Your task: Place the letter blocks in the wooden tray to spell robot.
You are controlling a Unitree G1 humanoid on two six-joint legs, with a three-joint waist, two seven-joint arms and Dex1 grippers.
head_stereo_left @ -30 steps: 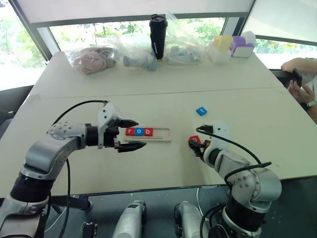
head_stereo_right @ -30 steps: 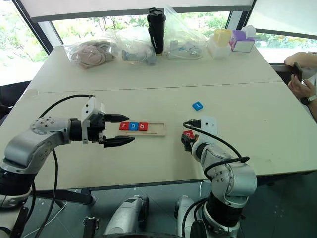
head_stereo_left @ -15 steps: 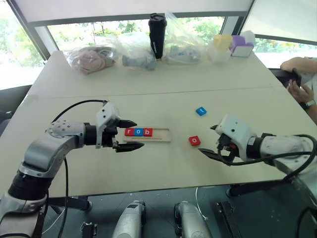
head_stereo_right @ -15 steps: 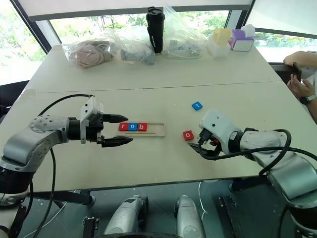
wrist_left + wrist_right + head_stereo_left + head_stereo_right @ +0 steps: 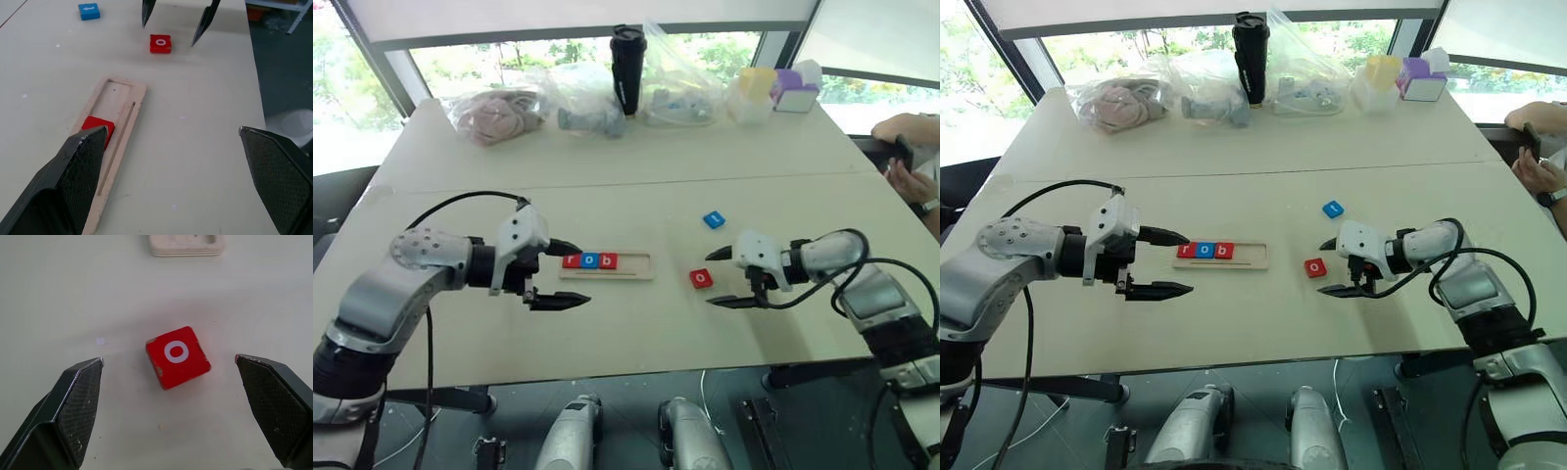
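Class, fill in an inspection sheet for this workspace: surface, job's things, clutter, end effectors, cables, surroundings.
Surface: pale table.
Job's things: wooden tray holds r, o, b; red o block and blue block loose on table.
Clutter: black tumbler, plastic bags, pastel boxes at far edge.
End effectors: left end effector open beside tray; right end effector open, flanking red o block.
Cables: black cable on each arm.
Surroundings: windows; person's hand.

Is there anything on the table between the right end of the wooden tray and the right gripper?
Yes: the red o block lies flat there, between the wooden tray and the right gripper, touching neither, as the right eye view shows.
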